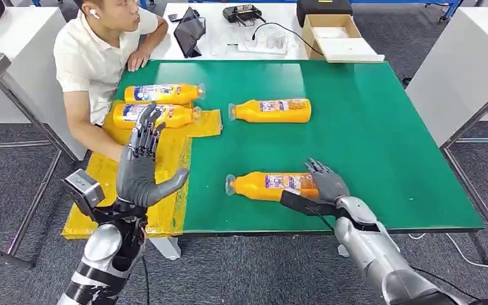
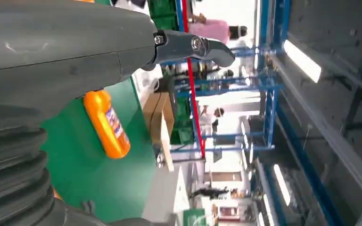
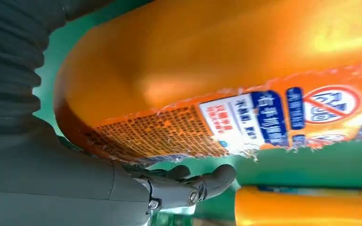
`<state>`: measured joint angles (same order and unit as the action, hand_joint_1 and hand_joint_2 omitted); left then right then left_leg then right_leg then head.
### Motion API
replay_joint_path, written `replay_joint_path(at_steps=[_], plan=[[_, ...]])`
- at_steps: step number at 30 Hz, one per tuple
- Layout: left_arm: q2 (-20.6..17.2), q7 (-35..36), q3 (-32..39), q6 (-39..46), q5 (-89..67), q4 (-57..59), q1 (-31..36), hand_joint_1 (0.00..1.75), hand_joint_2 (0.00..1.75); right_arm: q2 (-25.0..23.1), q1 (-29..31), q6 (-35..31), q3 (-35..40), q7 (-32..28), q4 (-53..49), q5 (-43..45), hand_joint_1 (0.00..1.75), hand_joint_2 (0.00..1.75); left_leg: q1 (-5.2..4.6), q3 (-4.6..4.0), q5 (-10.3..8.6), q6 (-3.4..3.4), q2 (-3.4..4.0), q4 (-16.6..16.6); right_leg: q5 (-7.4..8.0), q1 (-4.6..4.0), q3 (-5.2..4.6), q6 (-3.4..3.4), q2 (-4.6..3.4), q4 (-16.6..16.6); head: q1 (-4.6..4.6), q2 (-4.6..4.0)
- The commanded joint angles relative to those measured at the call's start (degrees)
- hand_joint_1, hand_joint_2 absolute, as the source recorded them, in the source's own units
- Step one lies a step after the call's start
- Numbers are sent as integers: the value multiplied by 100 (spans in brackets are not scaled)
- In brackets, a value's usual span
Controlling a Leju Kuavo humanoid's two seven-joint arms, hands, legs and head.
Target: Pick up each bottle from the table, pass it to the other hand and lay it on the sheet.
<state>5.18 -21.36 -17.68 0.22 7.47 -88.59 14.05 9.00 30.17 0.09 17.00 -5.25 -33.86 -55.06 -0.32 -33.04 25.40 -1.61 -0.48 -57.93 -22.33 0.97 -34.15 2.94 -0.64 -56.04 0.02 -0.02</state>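
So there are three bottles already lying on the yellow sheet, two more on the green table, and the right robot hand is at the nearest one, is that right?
Not quite: the head view shows two bottles on the yellow sheet, one behind the other, not three. The rest holds: two more lie on the green table, the far bottle and the nearest bottle, with the right robot hand at its base.

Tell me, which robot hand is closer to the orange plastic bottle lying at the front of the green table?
Right. The right robot hand is at that orange plastic bottle's base; the left robot hand hovers above the yellow sheet.

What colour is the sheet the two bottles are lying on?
Yellow; the sheet shows best in the head view, on the green table's left side.
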Motion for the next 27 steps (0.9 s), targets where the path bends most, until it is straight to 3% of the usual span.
replay_joint_path(at_steps=[1,2,10,20,22,23,24,27], plan=[[-92,105,-297,-214,56,873,615,0,175,335,247,1119,643,-679,787,226,161,175,5,-1,-6,7,-15,2,7,-7,4,-15,19,5,2,0],[-100,121,-323,-263,74,930,668,0,175,387,323,1236,725,-710,802,235,171,175,9,-9,-14,13,-20,7,13,-11,-1,-21,29,12,2,0],[-98,227,-429,-370,156,1177,941,0,175,664,743,1565,1142,-871,850,313,175,175,5,-4,-11,6,-23,2,8,-7,5,-15,26,5,2,0],[-143,255,-526,-348,153,1114,937,0,175,702,517,1420,1322,-1078,714,807,175,175,12,-11,-7,11,-28,8,7,-15,10,-19,26,15,-2,2],[-144,274,-541,-301,120,1069,914,0,175,661,443,1212,1314,-1051,644,882,166,175,11,-12,-7,11,-31,9,6,-14,11,-19,29,16,0,2],[-159,280,-557,-282,96,1038,904,0,175,648,428,1123,1321,-1042,618,922,150,175,13,-11,-6,12,-27,11,7,-15,11,-21,25,18,0,2],[-164,282,-551,-266,93,1009,882,0,175,641,430,1055,1372,-1024,604,914,164,175,9,-12,-5,9,-22,8,6,-11,7,-18,17,14,0,2],[-166,286,-539,-251,93,965,835,0,175,625,385,923,1374,-1054,522,1007,155,175,9,-17,-6,9,-22,7,8,-11,3,-18,17,15,0,2]])
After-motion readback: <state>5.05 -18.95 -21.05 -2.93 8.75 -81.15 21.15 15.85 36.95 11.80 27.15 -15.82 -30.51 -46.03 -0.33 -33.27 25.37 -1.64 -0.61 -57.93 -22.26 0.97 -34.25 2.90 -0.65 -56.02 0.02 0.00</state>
